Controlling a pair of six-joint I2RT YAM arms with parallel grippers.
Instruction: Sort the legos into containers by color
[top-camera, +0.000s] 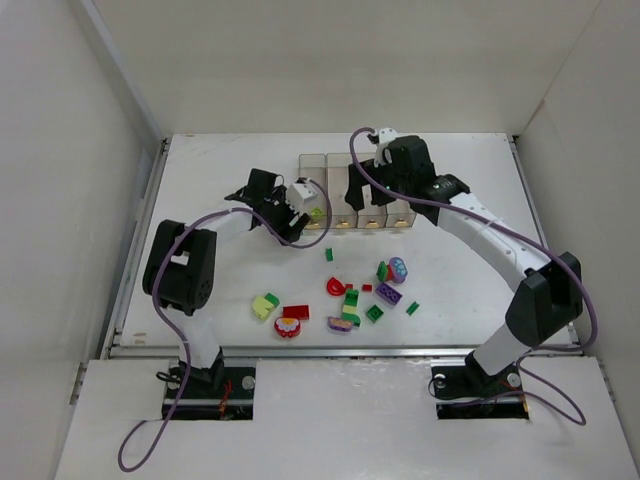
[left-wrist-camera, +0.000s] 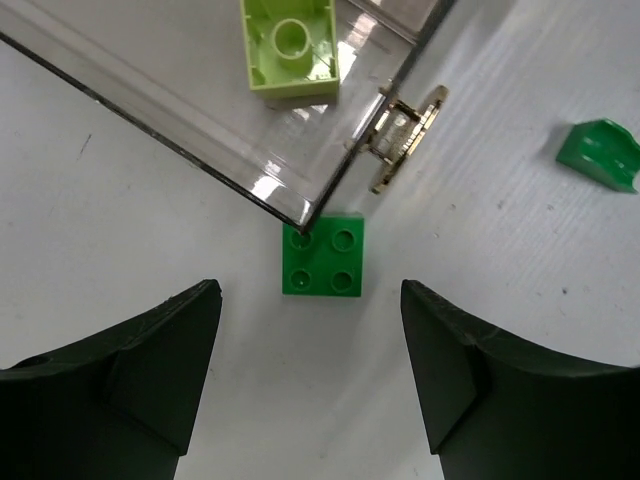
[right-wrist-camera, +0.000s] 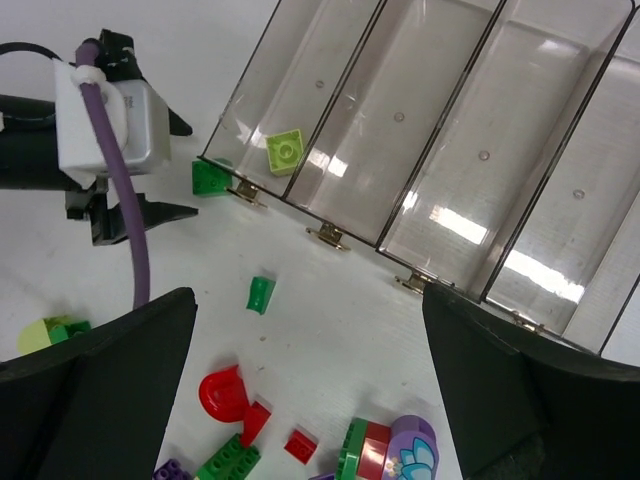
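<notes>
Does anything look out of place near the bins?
A green brick sits on the table at the outer corner of the end bin, not inside; that bin holds only an upturned yellow-green brick.

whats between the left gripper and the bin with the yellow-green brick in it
A green square brick lies on the table at the outside corner of the bin, ahead of the open left gripper; the left wrist view shows it.

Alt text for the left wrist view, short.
Open left gripper hovers over a green square four-stud brick lying on the white table at the corner of a clear plastic bin. A yellow-green brick sits hollow side up inside the bin; a small green piece lies at right.
</notes>
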